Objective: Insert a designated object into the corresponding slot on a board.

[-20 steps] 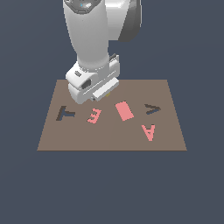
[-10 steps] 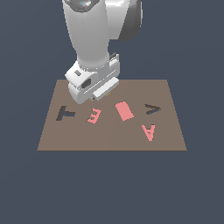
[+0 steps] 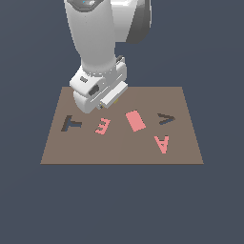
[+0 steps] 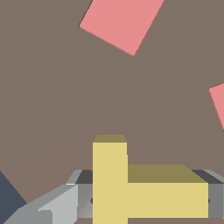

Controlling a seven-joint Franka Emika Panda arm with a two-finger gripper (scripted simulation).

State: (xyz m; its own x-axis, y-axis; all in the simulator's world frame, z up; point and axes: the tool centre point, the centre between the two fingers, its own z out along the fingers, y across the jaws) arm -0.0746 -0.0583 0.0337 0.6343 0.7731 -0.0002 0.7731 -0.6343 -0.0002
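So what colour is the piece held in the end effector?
Yellow; the piece shows best in the wrist view.

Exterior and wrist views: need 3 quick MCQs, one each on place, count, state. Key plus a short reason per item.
1. Where on the board is the dark T-shaped slot?
A. Toward the exterior view's left
B. Toward the exterior view's right
C. Off the board

2. How many pink pieces show on the board in the exterior view?
A. One
B. Three
C. Five

3. What is the state of the yellow piece?
A. Seated in the T slot
B. Lying loose beside the pink A
C. Held in the pincer

Key: 1 A, the dark T lies near the board's left edge in the exterior view. 2 B, the pink E, the pink rectangle and the pink A. 3 C, the wrist view shows grey fingers on either side of the yellow piece, above the board.
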